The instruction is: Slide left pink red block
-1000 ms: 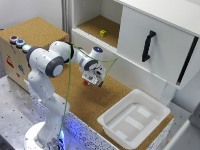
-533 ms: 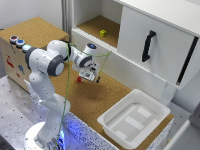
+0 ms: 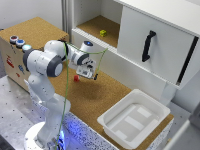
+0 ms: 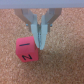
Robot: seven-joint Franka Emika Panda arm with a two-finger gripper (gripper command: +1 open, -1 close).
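The pink red block (image 3: 76, 78) is a tiny cube lying on the cork table top, just to the exterior view's left of my gripper (image 3: 83, 74). In the wrist view the block (image 4: 26, 50) shows a printed mark on its face. It lies below and to one side of the fingers (image 4: 43, 34), not between them. My gripper (image 4: 39, 39) has its fingers drawn together, low over the cork and empty. A small yellow-green block (image 3: 103, 33) lies on the open cabinet shelf behind.
A white tray (image 3: 150, 107) stands on the table at the exterior view's right. A white cabinet with a black door handle (image 3: 146, 46) stands behind. A wooden box with coloured buttons (image 3: 18, 42) is at the left.
My gripper has moved toward the exterior view's left across the cork. The pink red block now shows just left of it.
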